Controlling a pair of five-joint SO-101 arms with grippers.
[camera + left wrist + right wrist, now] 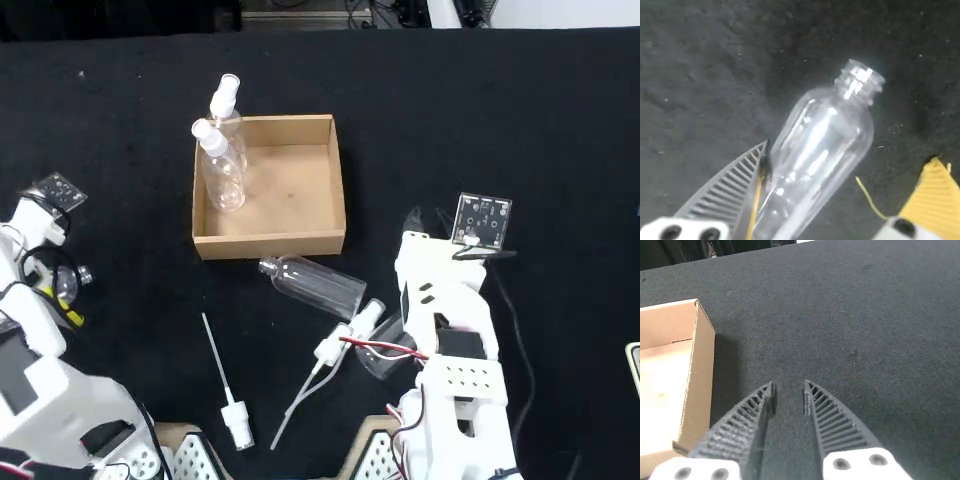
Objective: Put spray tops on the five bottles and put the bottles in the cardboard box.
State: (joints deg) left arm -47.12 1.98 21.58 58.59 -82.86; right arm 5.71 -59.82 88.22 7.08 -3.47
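1. Left wrist view: the left tool (pixel 849 152) is wide open, and an uncapped bottle (pixel 820 150) lies between its fingers, touching the grey one.
2. The right tool (pixel 789 390), slightly parted, holds nothing over the bench (pixel 865 315); the cardboard box (pixel 692 365) sits at frame left.

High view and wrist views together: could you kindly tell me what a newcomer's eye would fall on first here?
The box at the table's middle draws the eye first, with two capped bottles standing at its left wall. In front of it lie two uncapped bottles and three loose spray tops. In the left wrist view, a third uncapped bottle sits between the left arm's open jaws.
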